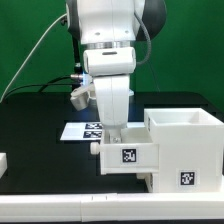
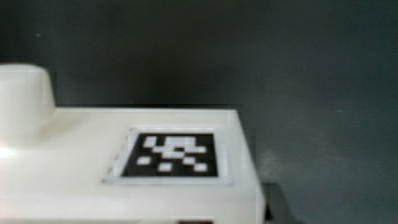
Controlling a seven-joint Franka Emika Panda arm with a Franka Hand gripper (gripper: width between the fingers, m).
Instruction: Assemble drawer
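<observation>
The drawer's large white cube-shaped casing (image 1: 185,150) stands at the exterior view's right, with a tag on its front. A small white tray (image 1: 128,155), also tagged, sits against the casing's left side, partly inside it. My gripper (image 1: 118,134) comes straight down onto the tray's top edge, and its fingers stand close together as if pinching the tray's wall. In the wrist view the tray's white surface (image 2: 71,150) with its tag (image 2: 175,156) fills the lower left of the frame, with a round knob (image 2: 22,92) beside it. My fingertips are not clearly visible there.
The marker board (image 1: 88,130) lies flat on the black table behind the tray. Another white part (image 1: 3,162) shows at the exterior view's left edge. A green backdrop stands behind the arm, and the table's front edge is white.
</observation>
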